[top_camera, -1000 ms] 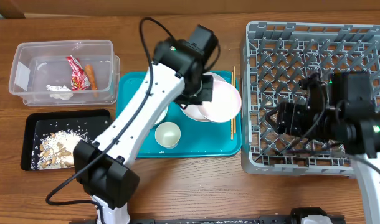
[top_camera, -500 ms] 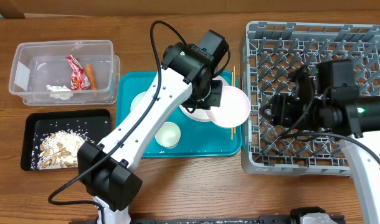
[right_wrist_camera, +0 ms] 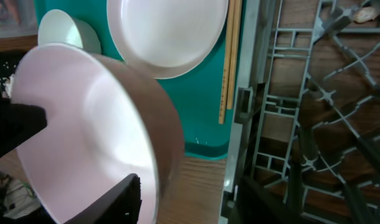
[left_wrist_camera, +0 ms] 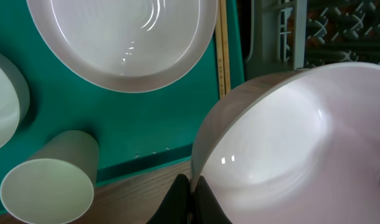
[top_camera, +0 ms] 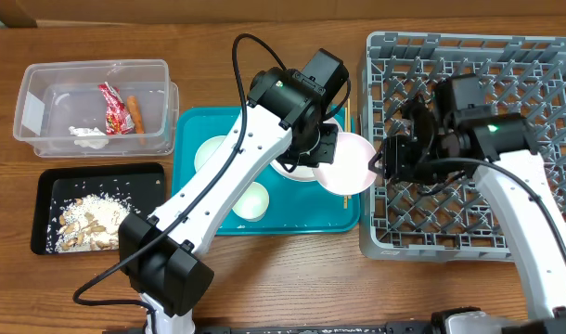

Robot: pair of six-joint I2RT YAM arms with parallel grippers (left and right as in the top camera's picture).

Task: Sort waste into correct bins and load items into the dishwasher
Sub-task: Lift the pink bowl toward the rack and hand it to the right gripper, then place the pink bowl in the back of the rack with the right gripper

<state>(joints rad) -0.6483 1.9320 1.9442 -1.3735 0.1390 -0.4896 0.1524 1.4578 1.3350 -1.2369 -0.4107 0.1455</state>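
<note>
- Over the table's middle, in the overhead view, the left gripper is clamped on the rim of the pale-pink bowl. The bowl hangs tilted over the gap between the teal tray and the dish rack.
- The right gripper reaches from over the rack to the bowl's far edge.
- The white bowls, the cup and the chopsticks lie on the teal tray.
- The red wrapper, carrot piece and tissue sit in the clear tub. The food scraps lie in the black tray.
- The waste looks sorted, so I judge the step in hand to be a hand-over of the bowl on its way to the rack.
- From the left wrist, the fingers are pinched shut on the bowl's near rim at the bottom of the view. The bowl is lifted clear of the tray, with another bowl, the cup and the chopsticks below and beyond it.
- From the right wrist, the bowl fills the left half, its hollow face toward the camera. The jaws stand apart, one finger dark against that face and the rim between them. I see no pinch yet.
- The next move calls for the right jaws to close firmly on the rim before the left ones let go.
- After that, the bowl has to be stood on edge between the rack's pegs. A shallow bite on so smooth a rim could let it slip.
</note>
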